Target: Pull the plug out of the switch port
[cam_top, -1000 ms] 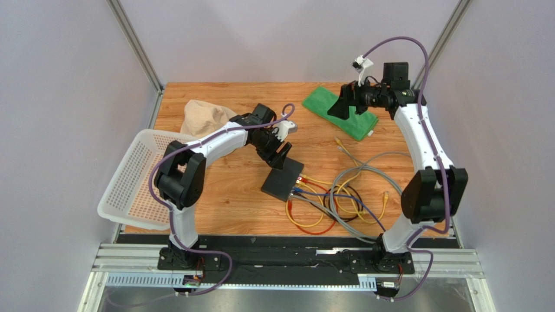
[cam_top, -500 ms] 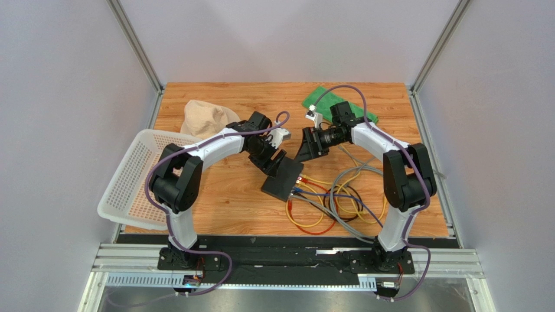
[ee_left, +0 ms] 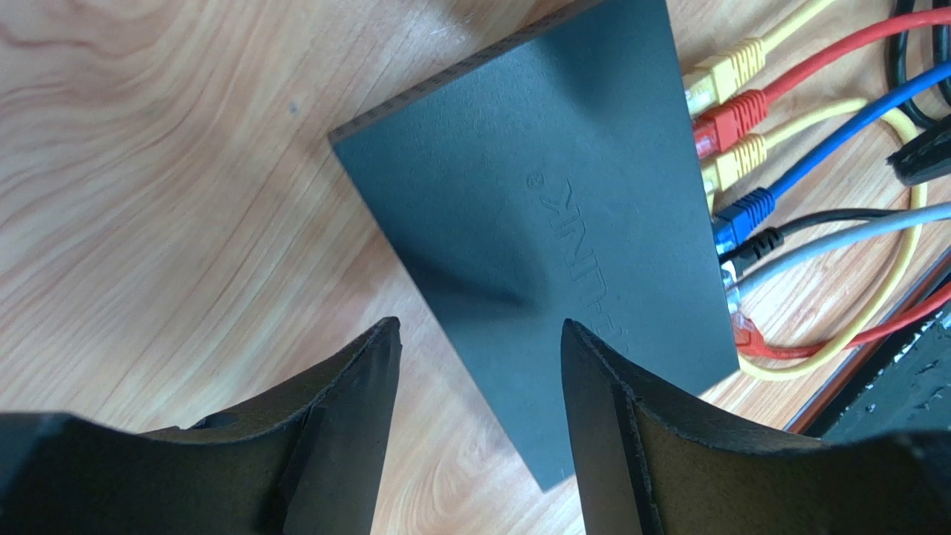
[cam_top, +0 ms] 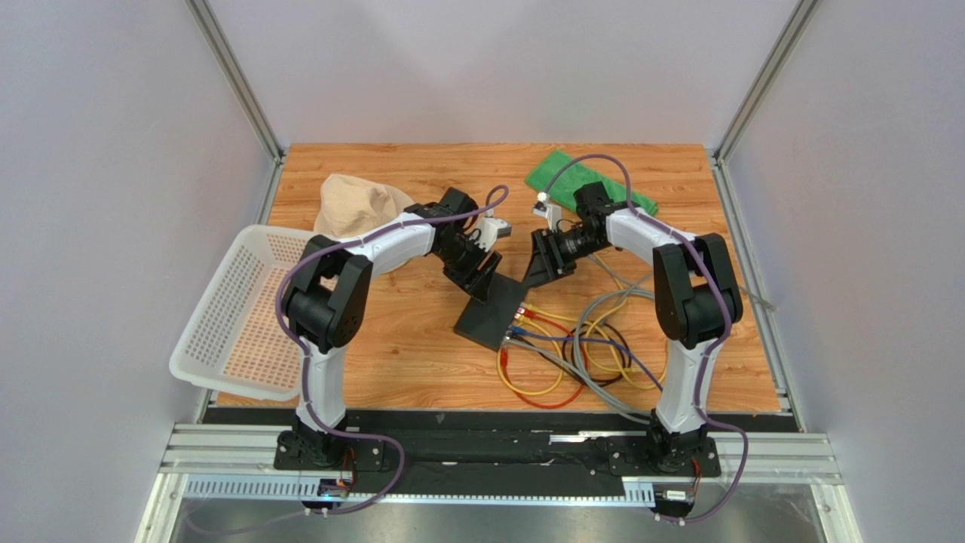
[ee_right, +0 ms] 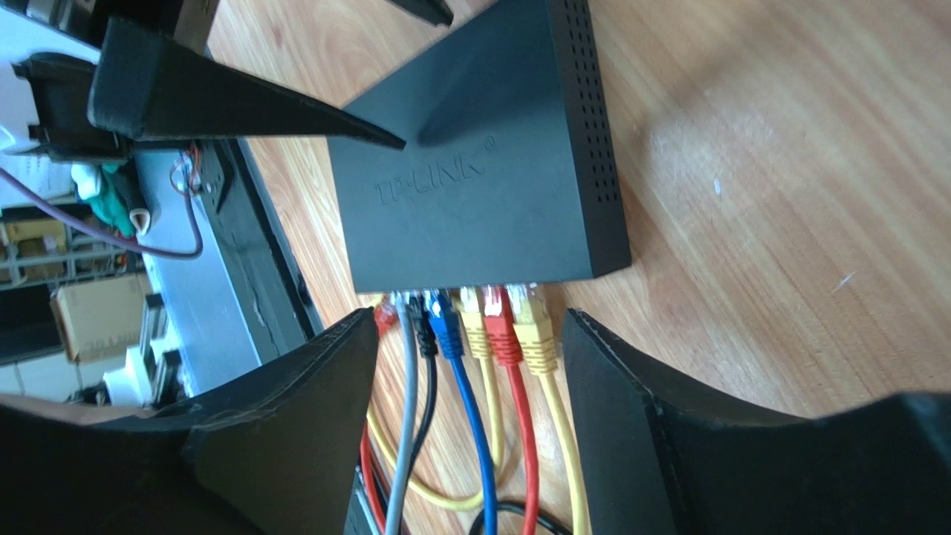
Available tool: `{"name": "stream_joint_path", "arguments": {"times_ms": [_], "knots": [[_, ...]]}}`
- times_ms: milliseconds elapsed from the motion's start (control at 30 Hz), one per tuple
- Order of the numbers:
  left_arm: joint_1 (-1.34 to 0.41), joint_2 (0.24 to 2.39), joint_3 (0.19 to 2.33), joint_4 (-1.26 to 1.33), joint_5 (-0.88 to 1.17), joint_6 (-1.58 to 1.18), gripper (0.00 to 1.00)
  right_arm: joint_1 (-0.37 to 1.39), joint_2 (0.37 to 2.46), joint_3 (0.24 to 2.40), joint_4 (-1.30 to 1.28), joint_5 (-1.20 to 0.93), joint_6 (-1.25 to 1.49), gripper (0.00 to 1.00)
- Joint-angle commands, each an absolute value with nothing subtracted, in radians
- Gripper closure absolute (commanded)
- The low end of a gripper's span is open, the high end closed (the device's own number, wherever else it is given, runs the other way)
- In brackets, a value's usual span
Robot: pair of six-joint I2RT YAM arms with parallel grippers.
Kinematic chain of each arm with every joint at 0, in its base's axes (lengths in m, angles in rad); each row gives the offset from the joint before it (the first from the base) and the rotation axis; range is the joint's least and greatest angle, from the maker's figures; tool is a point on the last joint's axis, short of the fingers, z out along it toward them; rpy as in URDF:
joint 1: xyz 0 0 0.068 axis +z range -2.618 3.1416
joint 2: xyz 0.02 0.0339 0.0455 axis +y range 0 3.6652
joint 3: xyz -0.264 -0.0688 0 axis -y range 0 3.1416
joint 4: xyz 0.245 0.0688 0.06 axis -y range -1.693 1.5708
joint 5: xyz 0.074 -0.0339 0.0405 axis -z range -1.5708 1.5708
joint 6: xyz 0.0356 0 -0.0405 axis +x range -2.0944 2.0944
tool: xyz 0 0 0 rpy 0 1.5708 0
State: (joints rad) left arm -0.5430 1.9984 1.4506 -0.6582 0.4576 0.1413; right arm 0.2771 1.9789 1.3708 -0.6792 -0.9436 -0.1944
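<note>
Left wrist view: left jaws parted to a middling gap, nothing gripped. Just beyond the tips and partly framed in the gap, the switch (ee_left: 536, 223), flat on the wooden bench (ee_left: 167, 201), with its near corner close under one finger. Contact between finger and casing: cannot tell. Along the switch edge off to one side of these jaws, a row of plugs (ee_left: 731, 117): yellow, red, yellow, blue, then black, grey and another red.

Right wrist view: right jaws also parted, closed on nothing. Straight ahead between the two fingers, the socket edge of the switch, all plugs seated. Coloured cables (ee_right: 491, 446) trailing back through the gap, none pinched. No finger touching a plug. Past the far side of the casing, one dark finger of the left jaws pointing over the lid.

Top external view: both pairs of jaws near each other at the far end of the switch. Behind the left jaws, a beige hat (cam_top: 346, 204). Well out to their side, a white basket (cam_top: 227, 317). Behind the right jaws, a green cloth (cam_top: 566, 175).
</note>
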Motion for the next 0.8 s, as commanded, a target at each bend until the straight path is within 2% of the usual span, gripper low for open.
{"name": "stream_joint_path", "arguments": {"times_ms": [0, 233, 500, 767], "knots": [[-0.541, 2.045, 1.505, -0.703, 0.511, 0.149, 0.37, 0.265, 2.042, 1.443, -0.824, -0.943, -0.319, 0.38], [-0.541, 2.082, 1.514, -0.707, 0.502, 0.146, 0.44, 0.264, 2.152, 1.502, -0.948, -0.963, -0.376, 0.44], [-0.543, 2.088, 1.506, -0.703, 0.488, 0.143, 0.44, 0.265, 2.160, 1.468, -0.910, -0.940, -0.376, 0.43], [-0.548, 2.089, 1.490, -0.690, 0.460, 0.152, 0.44, 0.265, 2.206, 1.493, -0.854, -0.942, -0.287, 0.46]]}}
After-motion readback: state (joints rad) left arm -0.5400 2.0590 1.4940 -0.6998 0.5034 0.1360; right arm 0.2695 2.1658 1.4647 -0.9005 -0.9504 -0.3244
